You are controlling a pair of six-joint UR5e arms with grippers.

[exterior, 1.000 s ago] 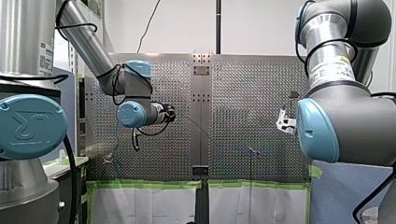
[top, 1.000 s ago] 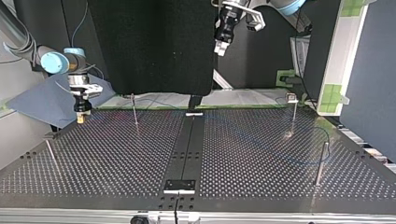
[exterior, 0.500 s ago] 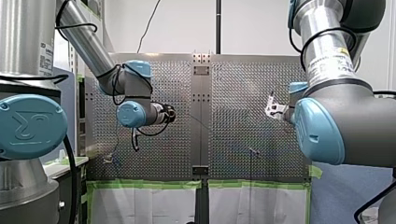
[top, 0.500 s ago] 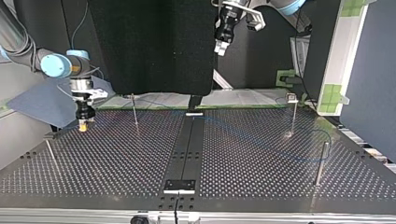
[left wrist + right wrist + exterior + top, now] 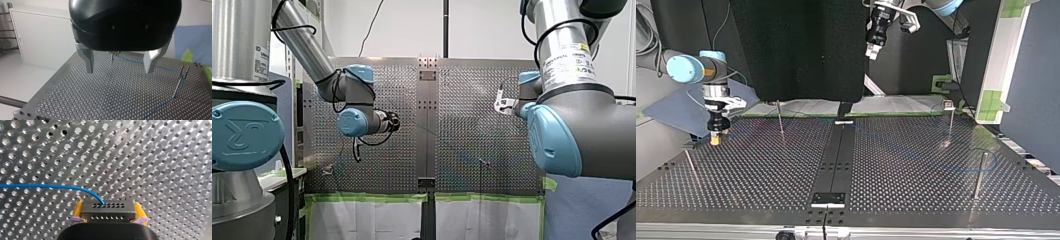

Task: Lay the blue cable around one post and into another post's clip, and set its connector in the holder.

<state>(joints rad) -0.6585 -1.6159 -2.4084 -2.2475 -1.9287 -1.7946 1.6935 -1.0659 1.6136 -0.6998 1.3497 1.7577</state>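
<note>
Labels: the white sticker [image 5: 569, 60] on my right arm's upper tube has print too small to read. The sticker on my left arm's column [image 5: 260, 60] is equally illegible. The blue joint cap [image 5: 242, 132] at the front view's 9 o'clock carries an embossed logo, but I cannot make out its letters.

My right gripper [image 5: 108, 204] is clamped on the black connector [image 5: 110, 214], with a yellow pad [image 5: 78, 208] pressed to each side. The blue cable [image 5: 50, 186] enters the connector's row of holes and curves off sideways over the perforated table [image 5: 162, 157]. In the top view this gripper points down at 9 o'clock, low over the table. The connector is too small to make out there, and I cannot tell whether it touches the table.

My left gripper [image 5: 118, 62] has its metal fingers [image 5: 87, 61] spread wide with nothing between them. In the top view it hangs at 12 o'clock, high above the table, in front of a black panel [image 5: 796, 50].

The cable shows only faintly in the top view. I cannot tell whether it passes around the 4 o'clock post [image 5: 979, 175].

Other items in the top view:
- a clip-topped post [image 5: 950, 125] at 3 o'clock
- a fork-topped post [image 5: 780, 120] at 10 o'clock
- a white-edged plate [image 5: 828, 199] at 6 o'clock
- a blue sheet [image 5: 681, 110] behind my right arm

Green tape [image 5: 372, 197] edges the table in the front view.
</note>
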